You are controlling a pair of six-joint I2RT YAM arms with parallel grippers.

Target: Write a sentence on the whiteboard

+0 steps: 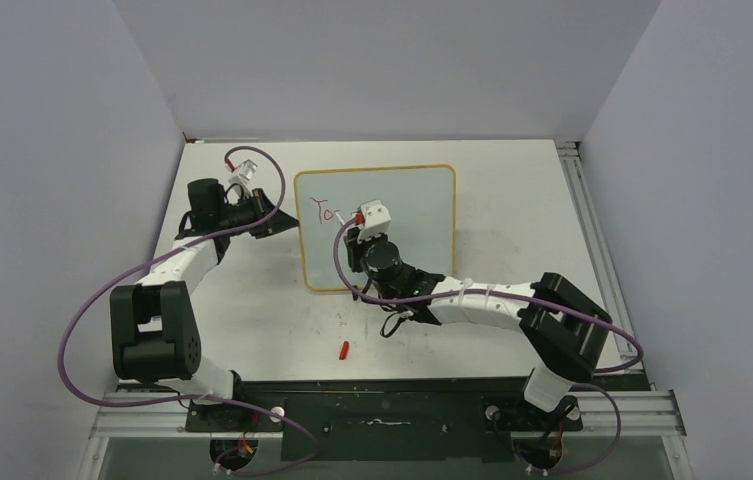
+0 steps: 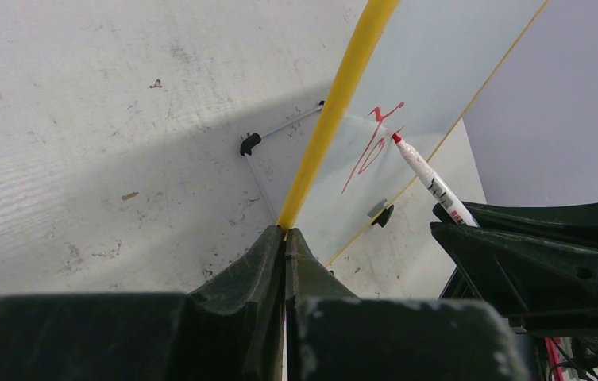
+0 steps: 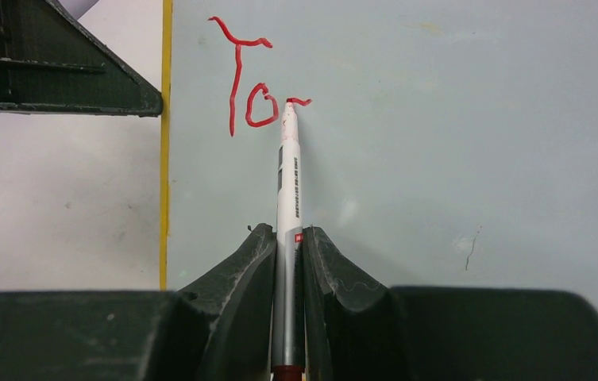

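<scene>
The whiteboard (image 1: 422, 200) was placed toward the far edge of the tabletop (image 1: 522, 210), roughly midway between its left and right edges. The board's yellow left frame was pinched between the closed jaws of the left gripper (image 2: 285, 236). A red marker (image 3: 287, 175) was clamped in the right gripper (image 3: 286, 238), its tip held at the end of the newest stroke. Of the sentence (image 3: 249, 87), only "To" and the start of a third letter had been written; most of the words were judged to be left. A small red object (image 1: 344, 349), possibly the marker's cap, was seen toward the near edge.
</scene>
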